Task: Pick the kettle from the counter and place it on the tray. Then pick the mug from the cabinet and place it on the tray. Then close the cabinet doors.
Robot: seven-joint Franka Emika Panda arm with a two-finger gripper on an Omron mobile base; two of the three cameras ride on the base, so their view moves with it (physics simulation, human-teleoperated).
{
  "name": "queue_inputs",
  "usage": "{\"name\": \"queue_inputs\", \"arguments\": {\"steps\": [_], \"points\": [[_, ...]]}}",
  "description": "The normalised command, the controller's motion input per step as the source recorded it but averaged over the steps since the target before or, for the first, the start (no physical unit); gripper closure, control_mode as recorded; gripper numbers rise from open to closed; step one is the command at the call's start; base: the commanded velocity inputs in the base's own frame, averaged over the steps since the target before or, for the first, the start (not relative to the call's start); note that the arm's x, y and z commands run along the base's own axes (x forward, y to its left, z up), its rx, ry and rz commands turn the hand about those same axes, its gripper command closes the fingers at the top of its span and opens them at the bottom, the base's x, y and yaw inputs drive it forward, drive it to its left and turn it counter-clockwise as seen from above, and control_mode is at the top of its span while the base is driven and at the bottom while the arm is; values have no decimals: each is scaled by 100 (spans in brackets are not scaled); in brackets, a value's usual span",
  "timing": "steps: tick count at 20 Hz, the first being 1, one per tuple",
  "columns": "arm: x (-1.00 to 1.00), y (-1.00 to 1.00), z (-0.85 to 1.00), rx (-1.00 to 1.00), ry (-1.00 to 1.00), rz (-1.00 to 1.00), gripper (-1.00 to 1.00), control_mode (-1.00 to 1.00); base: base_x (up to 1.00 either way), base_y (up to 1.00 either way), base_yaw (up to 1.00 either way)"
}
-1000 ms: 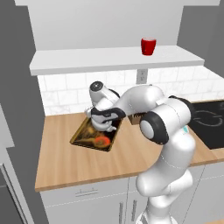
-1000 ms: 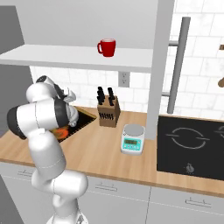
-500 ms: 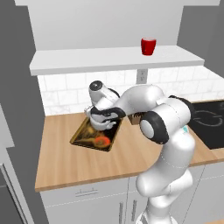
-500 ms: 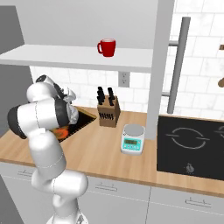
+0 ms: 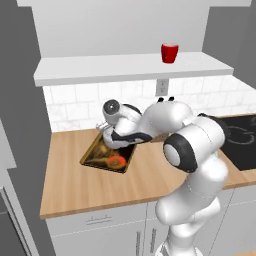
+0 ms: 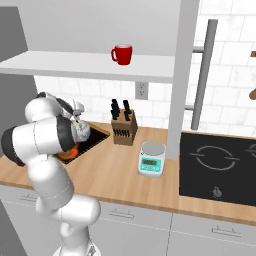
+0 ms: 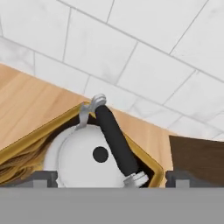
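Kettle [image 7: 87,155] seated inside the tray [image 7: 148,168], lower centre of the hand view. Gripper [image 7: 109,179] with fingers spread wide on either side of the kettle's dark handle, not pinching it. Red mug [image 5: 169,52] on the cabinet [image 5: 125,67] shelf, upper right of the left base view.

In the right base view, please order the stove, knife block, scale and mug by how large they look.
1. stove, clearly the largest
2. knife block and scale look about alike; the scale is nearer the camera, so I do not rank them
3. mug, the smallest
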Motion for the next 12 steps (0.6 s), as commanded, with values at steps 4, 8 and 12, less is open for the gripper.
{"name": "queue_inputs", "arguments": {"steps": [4, 8, 12], "points": [[-61, -8, 46, 10, -16, -5, -100, -100, 0, 0, 0], [-79, -3, 95, 12, -1, -12, -100, -100, 0, 0, 0], [-70, -4, 97, 9, 0, -13, -100, -100, 0, 0, 0]]}}
